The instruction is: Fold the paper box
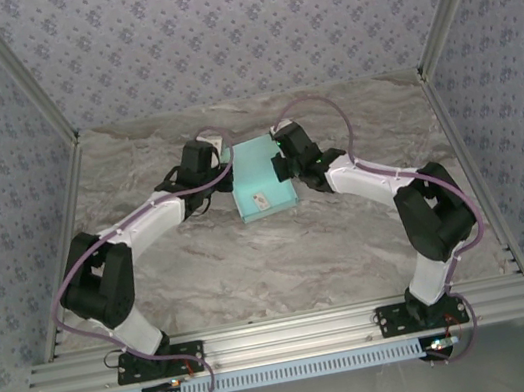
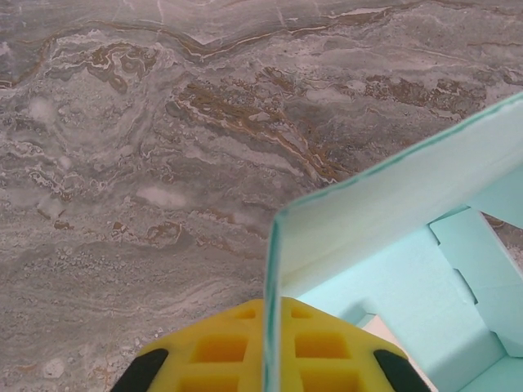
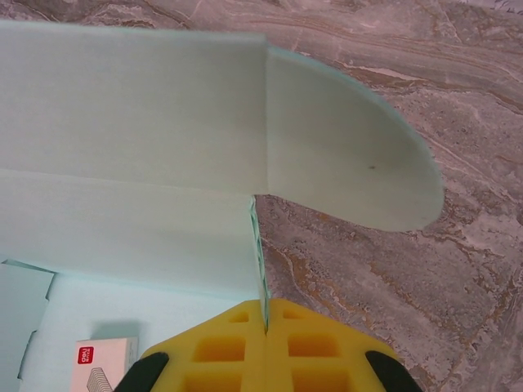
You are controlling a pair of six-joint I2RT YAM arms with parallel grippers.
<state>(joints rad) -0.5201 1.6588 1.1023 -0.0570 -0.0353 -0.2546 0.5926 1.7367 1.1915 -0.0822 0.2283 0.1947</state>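
Two arms reach in from the near edge of the marbled table point(image 1: 256, 278) and meet at the paper box point(image 1: 261, 178). The box lies a little beyond the table's centre, between the two wrists. In the top view the left gripper point(image 1: 225, 170) sits at the box's left side and the right gripper point(image 1: 284, 164) at its right side. A small white packet point(image 1: 261, 199) rests on the pale blue card near its front edge.

Left wrist view: the left gripper point(image 2: 271, 327) is closed on an upright wall of the paper box point(image 2: 409, 196). The thin card edge runs between the yellow pads point(image 2: 216, 347), and the box floor and a notched inner flap lie to the right.

Right wrist view: the right gripper point(image 3: 265, 322) is likewise clamped on a card edge of the paper box point(image 3: 131, 122). Beyond it a tall side panel stands raised, and its rounded flap point(image 3: 351, 155) juts out over bare table. The small white packet point(image 3: 102, 363), red-labelled, lies on the box floor at lower left.
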